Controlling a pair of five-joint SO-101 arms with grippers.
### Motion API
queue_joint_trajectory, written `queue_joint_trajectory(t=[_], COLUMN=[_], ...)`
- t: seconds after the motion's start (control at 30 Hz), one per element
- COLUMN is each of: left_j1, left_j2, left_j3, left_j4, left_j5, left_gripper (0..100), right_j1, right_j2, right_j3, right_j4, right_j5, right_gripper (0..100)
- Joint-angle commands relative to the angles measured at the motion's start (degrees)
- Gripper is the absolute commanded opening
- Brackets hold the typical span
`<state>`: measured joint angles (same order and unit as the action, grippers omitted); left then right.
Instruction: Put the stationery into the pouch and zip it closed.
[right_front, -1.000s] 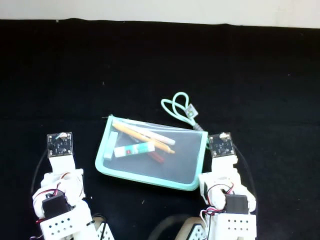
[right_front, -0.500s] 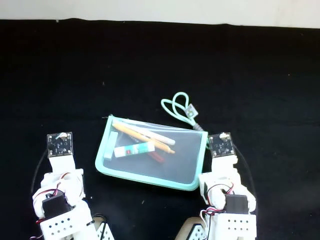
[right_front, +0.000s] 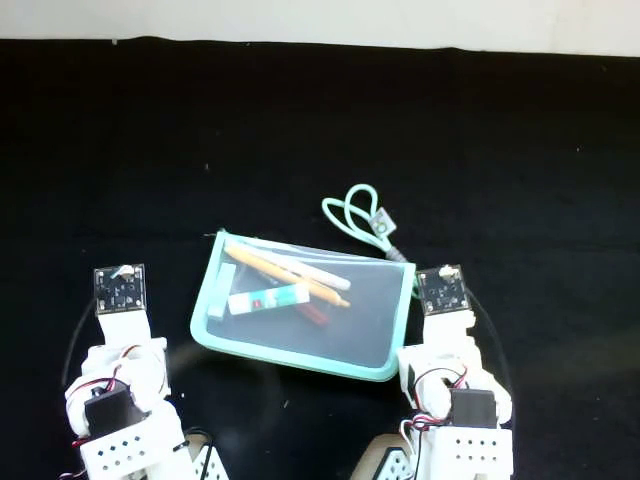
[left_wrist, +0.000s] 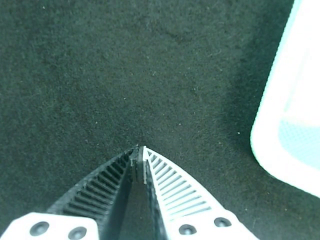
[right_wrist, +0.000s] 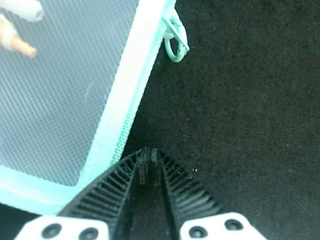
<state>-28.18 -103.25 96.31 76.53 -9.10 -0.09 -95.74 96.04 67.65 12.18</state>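
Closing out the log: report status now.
Left gripper, right gripper: jaws shut, empty. Stationery inside pouch, zip looks closed. Cord loop lies off pouch's far corner.

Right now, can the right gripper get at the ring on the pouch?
Probably yes: only bare black cloth lies between the right gripper and the ring at the pouch edge, though its jaws are shut.

- Pouch (right_front: 372, 322): mint-green edging, see-through front with a fine grid weave.
- Cord (right_front: 350, 215) at the pouch's upper right: the same mint green.
- Inside: orange pen (right_front: 285, 272), white pen (right_front: 322, 275), white tube (right_front: 268, 298) with green and red marks.
- Tablecloth (right_front: 300, 120): plain black.
- Left gripper (left_wrist: 140, 150): one black ribbed half, one white.
- Right gripper (right_wrist: 147, 151): black, ribbed.
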Motion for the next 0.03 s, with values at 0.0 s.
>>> queue_joint_trajectory(t=[0.0], left_j1=[-0.22], left_j2=[-0.31], left_j3=[0.84], left_j4=[0.35], left_j5=[0.44], left_gripper=[1], right_j1=[0.31], right_j2=[-0.31], right_j3=[5.93], right_j4=[0.31], right_j5=[0.7], right_gripper=[1.9])
